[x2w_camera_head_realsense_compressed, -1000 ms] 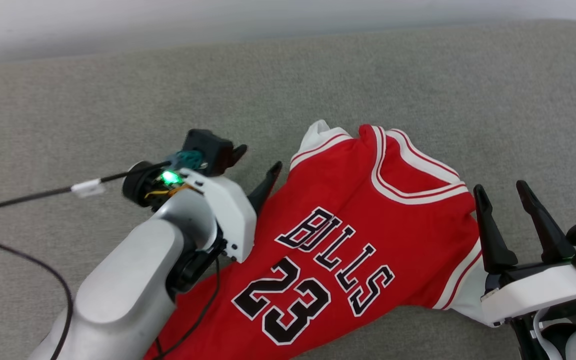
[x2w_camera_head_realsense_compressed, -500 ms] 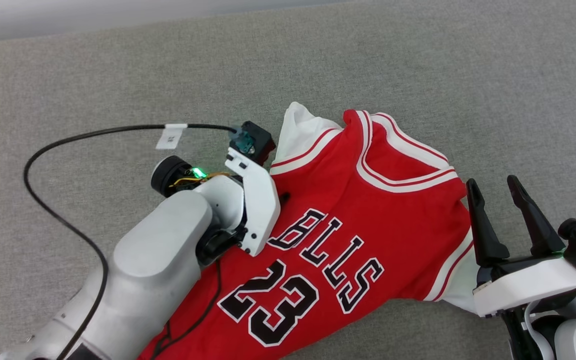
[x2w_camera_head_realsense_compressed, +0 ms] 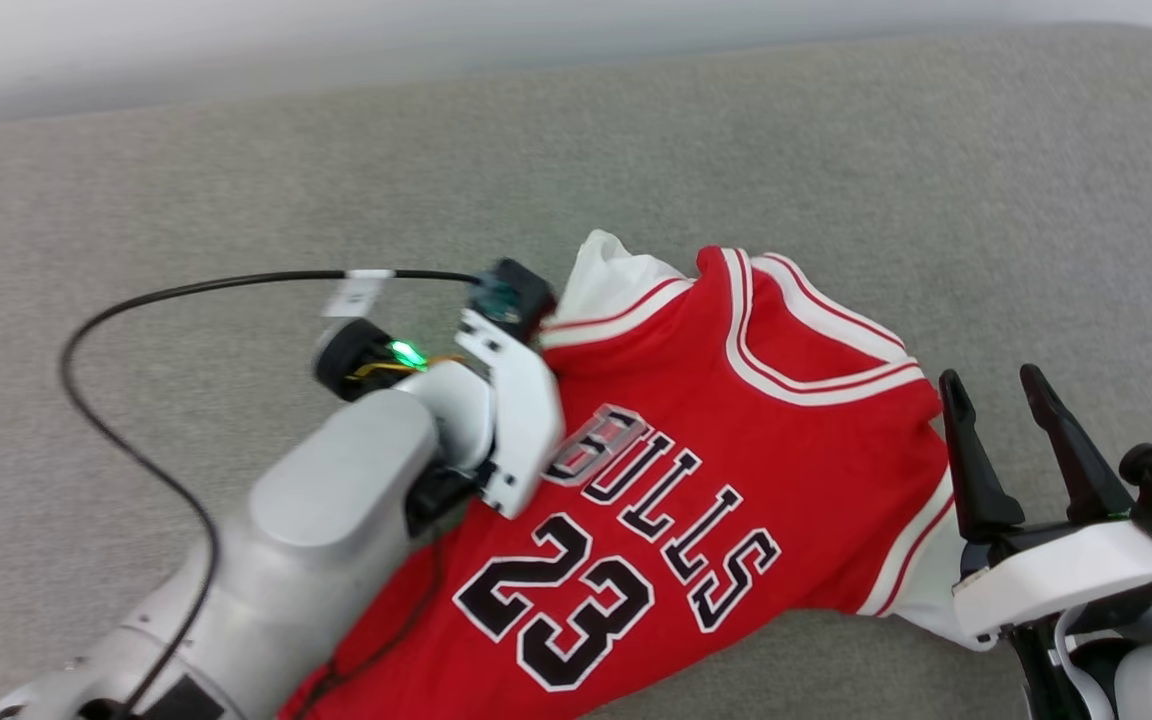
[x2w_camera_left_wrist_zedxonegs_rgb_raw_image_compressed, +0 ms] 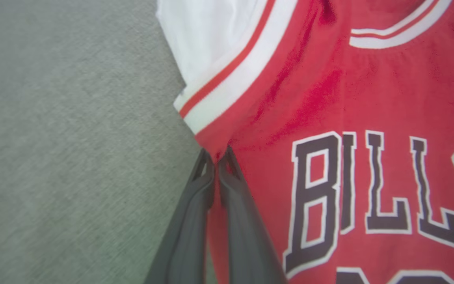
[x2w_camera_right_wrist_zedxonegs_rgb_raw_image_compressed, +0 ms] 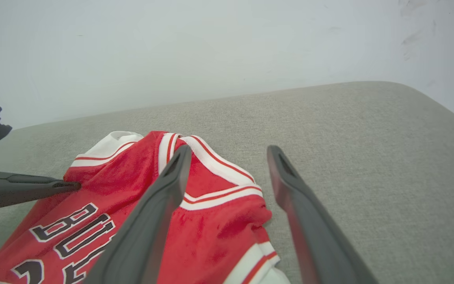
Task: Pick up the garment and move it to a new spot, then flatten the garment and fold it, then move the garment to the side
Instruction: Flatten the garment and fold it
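Note:
The garment [x2w_camera_head_realsense_compressed: 736, 450], a red jersey with white sleeves, striped trim and the number 23, lies spread on the grey surface. In the left wrist view my left gripper [x2w_camera_left_wrist_zedxonegs_rgb_raw_image_compressed: 216, 154] is shut, its fingers pinching the red edge of the garment [x2w_camera_left_wrist_zedxonegs_rgb_raw_image_compressed: 369, 98] just below the white sleeve. The right wrist view shows those same fingers [x2w_camera_right_wrist_zedxonegs_rgb_raw_image_compressed: 34, 188] meeting the garment [x2w_camera_right_wrist_zedxonegs_rgb_raw_image_compressed: 140, 177] from the left. In the head view the pale left wrist [x2w_camera_head_realsense_compressed: 506, 400] hides them. My right gripper [x2w_camera_head_realsense_compressed: 1001, 385] stands open beside the garment's right sleeve, nothing between its fingers [x2w_camera_right_wrist_zedxonegs_rgb_raw_image_compressed: 164, 189].
The grey cushioned surface [x2w_camera_head_realsense_compressed: 836, 160] stretches behind and to both sides of the garment, with a rounded back right corner [x2w_camera_right_wrist_zedxonegs_rgb_raw_image_compressed: 428, 102]. A pale wall [x2w_camera_right_wrist_zedxonegs_rgb_raw_image_compressed: 211, 47] rises behind it. A black cable [x2w_camera_head_realsense_compressed: 116, 330] loops over the surface left of my left arm.
My left arm came down onto the garment's left side and its open fingers shut on the red edge. The right arm has stayed put.

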Controlling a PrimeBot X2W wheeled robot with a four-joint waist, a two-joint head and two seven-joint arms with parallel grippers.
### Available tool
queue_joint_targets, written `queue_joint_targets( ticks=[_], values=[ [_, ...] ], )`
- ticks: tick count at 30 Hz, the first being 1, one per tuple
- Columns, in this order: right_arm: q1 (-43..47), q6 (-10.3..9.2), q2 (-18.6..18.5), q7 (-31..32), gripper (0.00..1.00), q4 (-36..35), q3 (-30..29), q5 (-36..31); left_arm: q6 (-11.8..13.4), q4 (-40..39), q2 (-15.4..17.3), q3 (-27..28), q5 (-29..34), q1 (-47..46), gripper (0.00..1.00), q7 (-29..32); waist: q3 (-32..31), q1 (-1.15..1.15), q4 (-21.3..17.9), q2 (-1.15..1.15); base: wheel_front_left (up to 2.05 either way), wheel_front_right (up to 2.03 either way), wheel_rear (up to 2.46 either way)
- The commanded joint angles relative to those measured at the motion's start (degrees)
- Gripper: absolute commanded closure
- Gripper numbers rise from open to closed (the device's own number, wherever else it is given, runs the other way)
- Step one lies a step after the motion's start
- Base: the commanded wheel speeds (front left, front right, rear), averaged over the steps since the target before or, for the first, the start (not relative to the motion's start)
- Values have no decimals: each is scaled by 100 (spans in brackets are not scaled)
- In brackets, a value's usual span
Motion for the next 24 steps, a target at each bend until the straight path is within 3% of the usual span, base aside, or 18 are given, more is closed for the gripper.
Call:
queue_joint_targets(
  ticks=[1, 4, 8, 14, 20, 21, 22, 23, 24],
  values=[
    [88, -2, 14, 28, 0, -17, -39, -14, 91, -16, 104, 80, 56, -11, 100, -241, -166, -1, 155, 0, 0, 0, 0],
    [148, -2, 13, 64, 0, -25, -83, -26, 229, -116, 235, 141, 113, 128, 100, -507, -280, -1, 264, 0, 0, 0, 0],
    [267, -2, 14, 161, 0, -39, -169, -34, 580, -516, 667, 293, 129, 553, 100, -869, -515, -1, 479, 0, 0, 0, 0],
    [443, -2, 14, 270, 0, -24, -234, -21, 1419, -1493, 1413, 740, -316, 1870, 100, -1089, -799, -1, 667, 0, 0, 0, 0],
    [564, -2, 13, 285, 0, -63, -268, -3, 2178, -2356, 1687, 1209, -1097, 3479, 100, -1315, -944, -1, 684, 0, 0, 0, 0],
    [578, -2, 13, 290, 0, -66, -263, -8, 2256, -2455, 1660, 1249, -1210, 3690, 81, -1366, -968, -1, 675, 0, 0, 0, 0],
    [587, -2, 13, 292, 0, -73, -283, -26, 2315, -2545, 1612, 1279, -1289, 3861, 52, -1419, -996, -1, 677, 0, 0, 0, 0],
    [594, -2, 13, 298, 0, -78, -294, -40, 2367, -2606, 1594, 1282, -1305, 4000, 0, -1473, -1024, -1, 675, 0, 0, 0, 0],
    [613, -2, 13, 317, 0, -80, -291, -51, 2418, -2652, 1588, 1294, -1319, 4103, 0, -1539, -1055, -1, 671, 0, 0, 0, 0]
  ],
)
